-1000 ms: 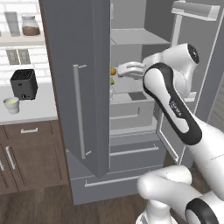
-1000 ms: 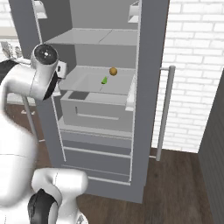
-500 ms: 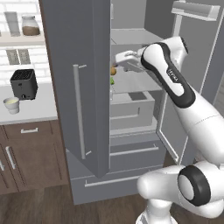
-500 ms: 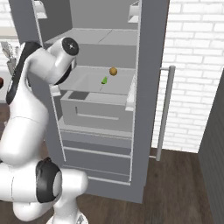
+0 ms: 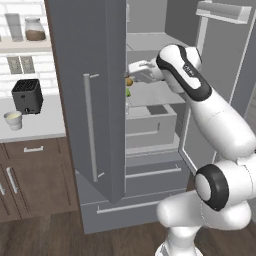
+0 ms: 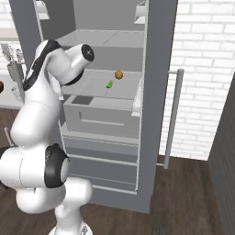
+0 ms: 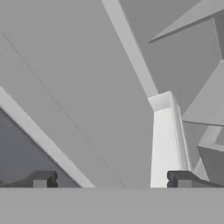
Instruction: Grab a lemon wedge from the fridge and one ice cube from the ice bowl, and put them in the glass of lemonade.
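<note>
Fridge (image 6: pixel 158 92), tall, grey and double-doored, stands open, its long vertical bar handles showing on both doors. On a grey shelf (image 6: pixel 124 89) inside lies the tiny yellow-green lemon wedge (image 6: pixel 109 84), with a small round orange-brown fruit (image 6: pixel 119 75) just beside it, a little further back; a grey drawer (image 6: pixel 98 112) sits below that shelf. In the left base view the wedge (image 5: pixel 128 92) and the round fruit (image 5: pixel 128 82) peek out past the edge of the left door, partly cut off by it. On the pale worktop (image 5: pixel 40 127) left of the fridge stands the short, pale whitish glass of lemonade (image 5: pixel 13 120), with a black toaster (image 5: pixel 27 96) close behind it.

The white arm is in front of the fridge, its gripper at the inner side of the left door. The gripper (image 7: pixel 111 179) is spread wide and holds nothing; its dark fingertips (image 7: pixel 41 179) frame bare grey fridge panels and a white ledge. In the left base view the gripper (image 5: pixel 134 67) seems to hover just above the fruit, though it is really nearer the door, whose edge hides its tips.
</note>
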Tool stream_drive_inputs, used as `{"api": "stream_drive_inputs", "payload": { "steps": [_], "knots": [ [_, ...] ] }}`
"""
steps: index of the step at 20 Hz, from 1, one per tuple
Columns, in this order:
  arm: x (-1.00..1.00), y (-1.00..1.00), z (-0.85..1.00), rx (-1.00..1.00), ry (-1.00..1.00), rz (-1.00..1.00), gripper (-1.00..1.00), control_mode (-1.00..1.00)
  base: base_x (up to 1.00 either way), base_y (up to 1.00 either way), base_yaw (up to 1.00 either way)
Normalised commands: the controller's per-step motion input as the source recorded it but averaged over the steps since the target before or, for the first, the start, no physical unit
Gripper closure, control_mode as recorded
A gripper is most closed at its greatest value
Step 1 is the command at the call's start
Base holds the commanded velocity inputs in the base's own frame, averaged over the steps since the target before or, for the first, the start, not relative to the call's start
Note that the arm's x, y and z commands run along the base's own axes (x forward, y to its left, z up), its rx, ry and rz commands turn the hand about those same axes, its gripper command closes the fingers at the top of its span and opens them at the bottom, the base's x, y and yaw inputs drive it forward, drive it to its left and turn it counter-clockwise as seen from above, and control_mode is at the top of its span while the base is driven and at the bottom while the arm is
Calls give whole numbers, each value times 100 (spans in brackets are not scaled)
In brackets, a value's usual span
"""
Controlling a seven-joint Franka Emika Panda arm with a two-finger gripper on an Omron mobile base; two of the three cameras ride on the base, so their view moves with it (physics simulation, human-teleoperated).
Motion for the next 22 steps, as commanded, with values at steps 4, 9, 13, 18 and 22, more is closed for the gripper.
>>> {"api": "stream_drive_inputs", "payload": {
  "steps": [4, 9, 13, 18, 22],
  "knots": [
    [43, 20, 0, 0, 0, 7, -100, -100, 0, 0, 0],
    [1, 29, 0, 0, 0, 6, -100, -100, 0, 0, 0],
    [0, 65, 0, 0, 0, 7, -100, -100, 0, 0, 0],
    [0, 80, 0, 0, 0, 4, -100, -100, 0, 0, 0],
    [-1, 99, 0, 0, -1, 0, -100, -100, 0, 0, 0]
  ]
}}
